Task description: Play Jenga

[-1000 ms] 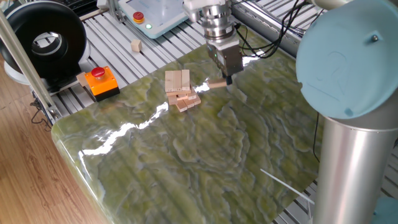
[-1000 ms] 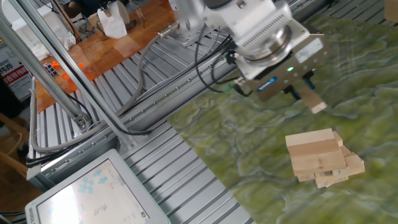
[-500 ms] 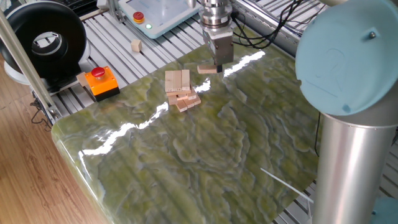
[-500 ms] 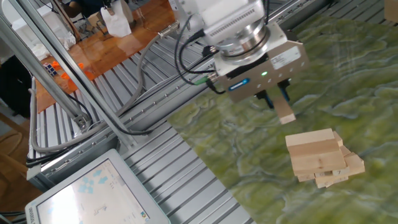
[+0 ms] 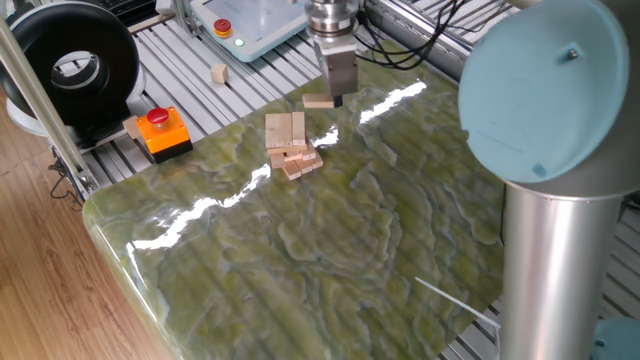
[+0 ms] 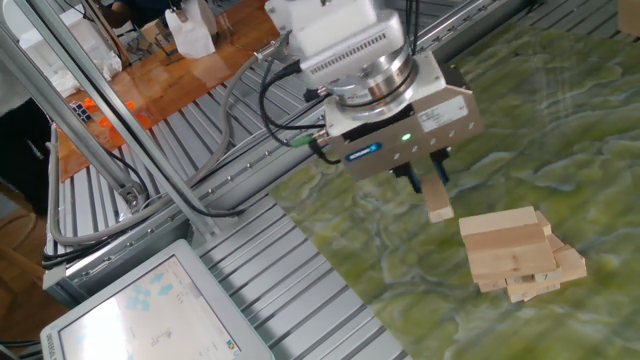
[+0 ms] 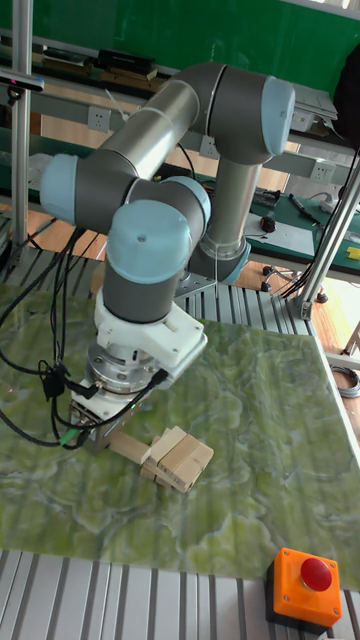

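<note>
Though fingertips hidden behind it, jaws [image 6: 428,182] closed on loose bar [image 6: 438,202], above table beside stack [image 6: 512,253].

The worktop [image 5: 330,250] is a green marbled slab with bright glare streaks, set on a ribbed metal frame [image 6: 300,270]. Wood floor [image 5: 50,290] lies off the slab's edge, well away from the jaws. A green wall [image 7: 150,25] and a cluttered bench [image 7: 300,225] stand behind.
</note>
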Controlling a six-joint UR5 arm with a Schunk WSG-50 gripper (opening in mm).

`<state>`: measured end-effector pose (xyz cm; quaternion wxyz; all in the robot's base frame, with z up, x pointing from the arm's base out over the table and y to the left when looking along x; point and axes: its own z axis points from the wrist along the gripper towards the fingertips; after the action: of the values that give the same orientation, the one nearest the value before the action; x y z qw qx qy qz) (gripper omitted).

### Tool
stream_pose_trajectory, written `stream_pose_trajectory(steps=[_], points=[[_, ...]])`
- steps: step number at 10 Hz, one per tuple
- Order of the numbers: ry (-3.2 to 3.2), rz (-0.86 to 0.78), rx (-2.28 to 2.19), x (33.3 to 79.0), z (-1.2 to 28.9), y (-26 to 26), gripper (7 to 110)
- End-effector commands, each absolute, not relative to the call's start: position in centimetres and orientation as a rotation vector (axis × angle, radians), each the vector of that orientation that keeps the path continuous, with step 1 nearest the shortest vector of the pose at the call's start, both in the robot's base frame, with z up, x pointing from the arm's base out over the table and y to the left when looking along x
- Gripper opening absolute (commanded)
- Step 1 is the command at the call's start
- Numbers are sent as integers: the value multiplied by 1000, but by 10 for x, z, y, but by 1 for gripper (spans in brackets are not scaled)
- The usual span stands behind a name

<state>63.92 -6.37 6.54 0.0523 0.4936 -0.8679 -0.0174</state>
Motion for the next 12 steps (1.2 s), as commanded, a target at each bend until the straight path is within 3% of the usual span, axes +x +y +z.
stream_pose_trajectory(steps=[1, 3, 8, 12], points=[[-2710, 14, 1472, 662, 71, -53, 7], [-2728, 96, 1417, 655, 81, -58, 7], [-2665, 104, 1348, 597, 103, -64, 7], [-2761, 71, 1379, 600, 106, -47, 7]])
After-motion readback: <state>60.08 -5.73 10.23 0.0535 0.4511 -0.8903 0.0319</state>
